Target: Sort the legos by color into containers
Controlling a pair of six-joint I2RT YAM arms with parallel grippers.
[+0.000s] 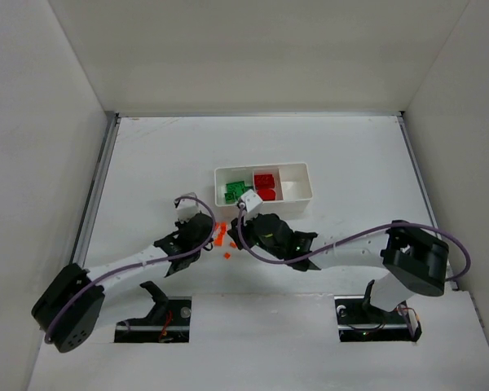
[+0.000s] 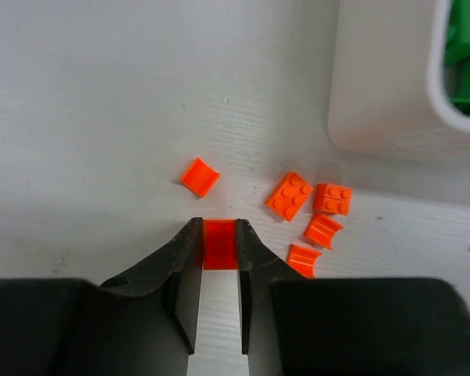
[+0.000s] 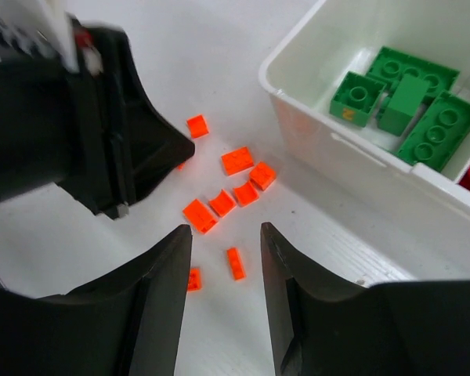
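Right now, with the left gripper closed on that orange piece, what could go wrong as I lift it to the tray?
The left gripper pinches the orange piece only at its tips, so it may slip on the lift. The right gripper hangs open between it and the tray; the arms could collide. The empty compartment is farthest; an early drop lands among the green bricks.

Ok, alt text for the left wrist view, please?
The left hand is shut on an orange lego over the white table. Five more orange legos lie loose beside it; the white tray's corner, holding green bricks, shows at top right.
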